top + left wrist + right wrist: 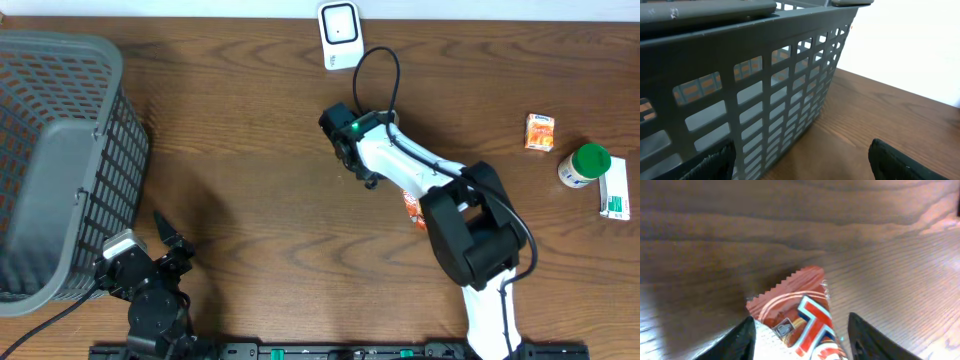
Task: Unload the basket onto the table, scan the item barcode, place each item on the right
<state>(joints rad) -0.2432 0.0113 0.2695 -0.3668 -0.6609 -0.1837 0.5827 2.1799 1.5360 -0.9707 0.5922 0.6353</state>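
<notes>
Packet (790, 302) first: the orange-red snack wrapper with a saw-toothed end lay flat on the brown wooden worktop (250, 120), in the lower centre of my right wrist view. Blue, white and red lettering ran along it towards the bottom edge. My right end effector (800, 325) sat over it with one dark finger (740, 340) at its left side and the other at its right. The left finger looked to be against the wrapper, while a strip of bare wood showed on the right. The fingers stood apart, but I could not tell whether they were pressing on the packet.

From overhead, my right arm (470, 235) reached from the bottom right up towards the middle of the frame. The white scanner (339, 34) stood at the top centre, just above the black cable loop. An orange carton (540, 131), a green-capped bottle (582, 165) and a white-and-green box (616, 190) sat together near the right edge.

My left end effector (801, 152) was at the lower left of the overhead frame, its fingers wide apart with nothing between them. It sat just beside the grey slatted basket (765, 100), whose wall filled the left of my left wrist view.
</notes>
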